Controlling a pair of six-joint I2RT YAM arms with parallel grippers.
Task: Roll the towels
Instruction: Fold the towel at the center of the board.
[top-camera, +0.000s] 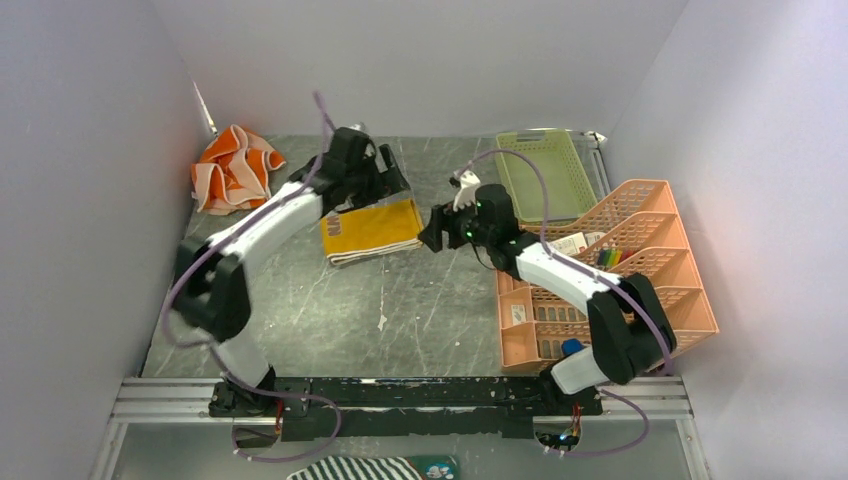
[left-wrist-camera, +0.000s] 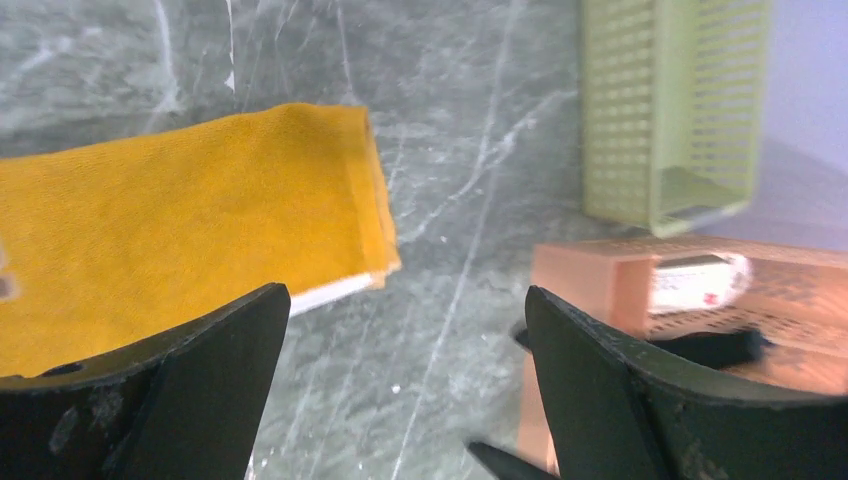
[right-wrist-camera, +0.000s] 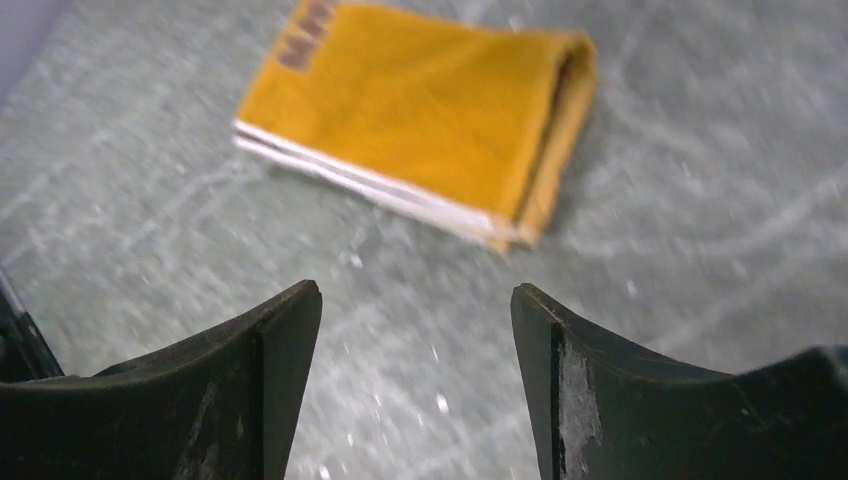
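Risks first. The mustard-yellow towel (top-camera: 372, 230) lies mid-frame in the top view as a flat, layered bundle, more folded than rolled by the look of it. With nothing pinning it, the top layer could relax open. The left gripper (left-wrist-camera: 405, 300) hangs right over the towel's upper edge, so a finger lifting off at an angle could snag the cloth and drag it undone.

The orange towel (top-camera: 235, 168) sits crumpled in the upper left by the wall. It is not yet rolled and would need spreading out first, and a reach there is tight against the wall. The right arm's elbow is close to the orange organizer rack (top-camera: 640, 260) at right – a wide swing could knock it.

Hands:
- Left gripper: jaws spread wide, nothing between them. In its wrist view one finger overlaps the yellow cloth, but I can't tell if it touches.
- Right gripper (right-wrist-camera: 415, 295): jaws parted a fair way and empty – bare table (top-camera: 400, 310) shows between them. It sits just right of the towel's folded end, apart from it.
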